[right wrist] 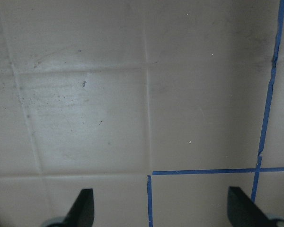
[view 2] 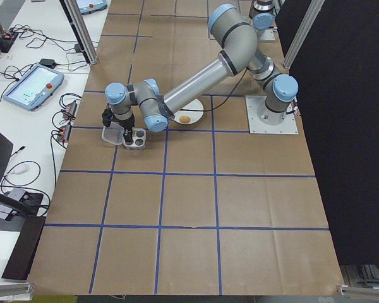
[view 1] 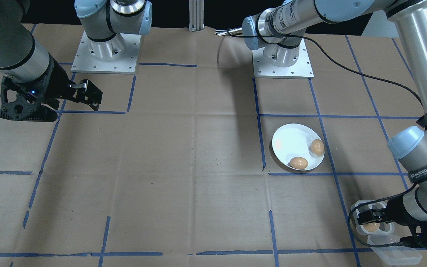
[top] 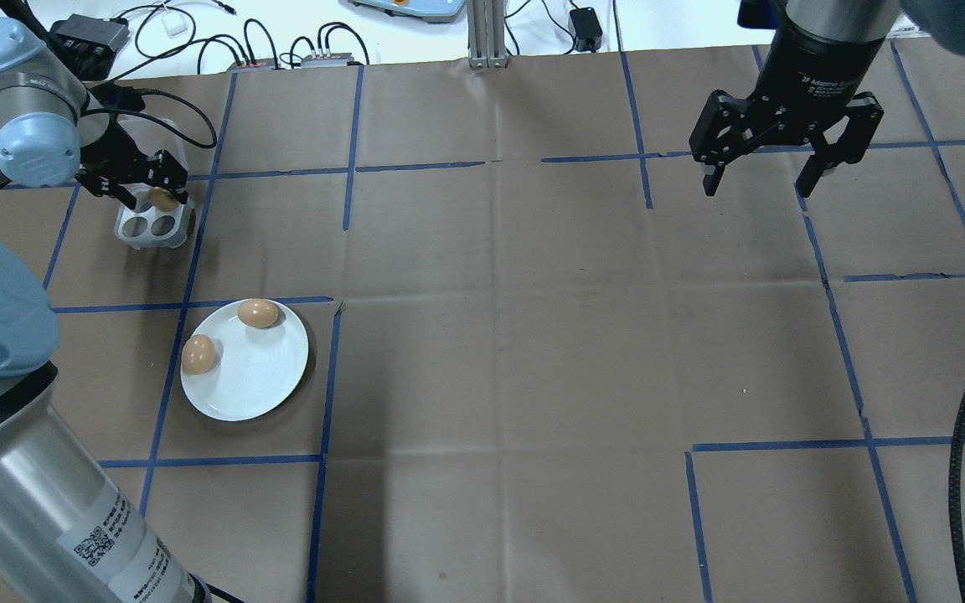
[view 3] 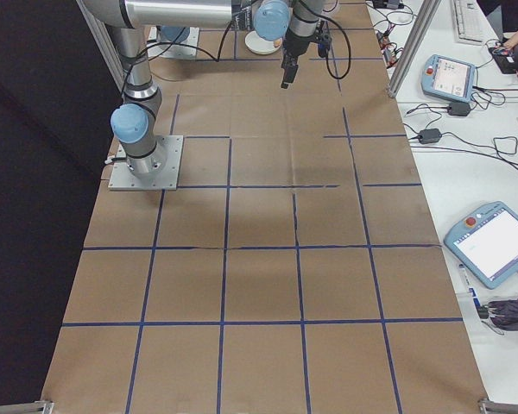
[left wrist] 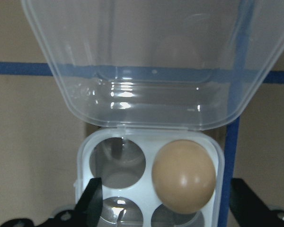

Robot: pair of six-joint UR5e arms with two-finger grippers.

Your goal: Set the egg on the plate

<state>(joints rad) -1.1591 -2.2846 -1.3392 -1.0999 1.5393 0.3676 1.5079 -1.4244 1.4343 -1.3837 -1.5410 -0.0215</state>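
Note:
The round white plate [top: 260, 381] lies at the table's left with two brown eggs [top: 258, 313] [top: 198, 354] near its rim; the front view shows the same plate [view 1: 291, 142]. Farther out, a third brown egg [left wrist: 183, 176] sits in one hole of the clear four-hole egg tray [left wrist: 132, 144]; the other holes hold nothing. My left gripper [top: 143, 188] hangs open just above the tray, its fingers [left wrist: 92, 201] standing either side of that egg without touching it. My right gripper [top: 759, 172] is open and holds nothing, above bare cardboard at the far right.
The tray's clear lid [left wrist: 156, 61] stands open behind the egg. Blue tape lines [right wrist: 203, 171] cross the brown cardboard table top. Cables and boxes [top: 281, 50] lie past the far edge. A black cable [top: 964, 469] hangs at the right.

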